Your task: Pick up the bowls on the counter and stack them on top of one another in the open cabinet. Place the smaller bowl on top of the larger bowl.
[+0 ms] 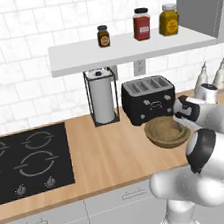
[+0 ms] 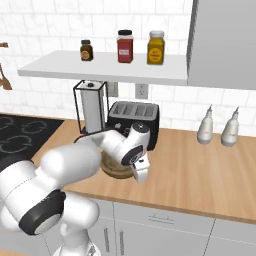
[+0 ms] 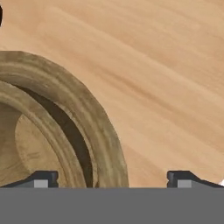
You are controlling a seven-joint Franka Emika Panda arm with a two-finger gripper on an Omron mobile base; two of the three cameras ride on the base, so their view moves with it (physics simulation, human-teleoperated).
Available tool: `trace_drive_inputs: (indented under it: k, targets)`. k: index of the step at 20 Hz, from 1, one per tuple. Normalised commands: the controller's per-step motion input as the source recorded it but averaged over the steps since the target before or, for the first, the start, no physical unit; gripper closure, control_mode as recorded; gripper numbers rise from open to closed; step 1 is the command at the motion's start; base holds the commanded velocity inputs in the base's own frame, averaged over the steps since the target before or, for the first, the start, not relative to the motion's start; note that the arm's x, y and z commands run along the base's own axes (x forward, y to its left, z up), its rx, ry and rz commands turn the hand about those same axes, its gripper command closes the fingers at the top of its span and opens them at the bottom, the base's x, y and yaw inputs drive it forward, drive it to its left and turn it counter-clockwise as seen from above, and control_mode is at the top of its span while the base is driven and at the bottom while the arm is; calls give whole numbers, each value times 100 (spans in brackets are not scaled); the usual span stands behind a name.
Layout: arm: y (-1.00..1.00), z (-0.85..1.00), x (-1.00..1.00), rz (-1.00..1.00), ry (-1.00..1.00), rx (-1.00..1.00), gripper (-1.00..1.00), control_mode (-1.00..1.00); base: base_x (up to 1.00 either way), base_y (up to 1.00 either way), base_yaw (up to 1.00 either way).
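Hand view — fingers [image 3: 113, 178] spread wide astride larger bowl [image 3: 94, 127] rim, arm bent low over counter [image 1: 110, 154].

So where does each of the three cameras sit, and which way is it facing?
Left base view: behind-left of the arm, facing the counter and shelf; arm at lower right.
Right base view: behind-right, same scene; arm lower left, gripper beside the bowls.
Hand view: looks down the jaws at bowl rims.
Both base views share the toaster.
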Motion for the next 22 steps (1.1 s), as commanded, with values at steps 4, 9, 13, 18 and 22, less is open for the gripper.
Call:
trace_drive_inputs:
  k: [4,9,13,18,22]
  targets:
    - [34,-29,3,1,6,0,-100,-100,0,0,0]
    - [7,-55,0,3,8,-2,-100,-100,0,0,0]
    - [4,-36,0,2,4,-3,100,-100,0,0,0]
    - [0,0,0,0,1,0,100,-100,0,0,0]
    - [0,42,-25,0,-17,0,100,-100,0,0,0]
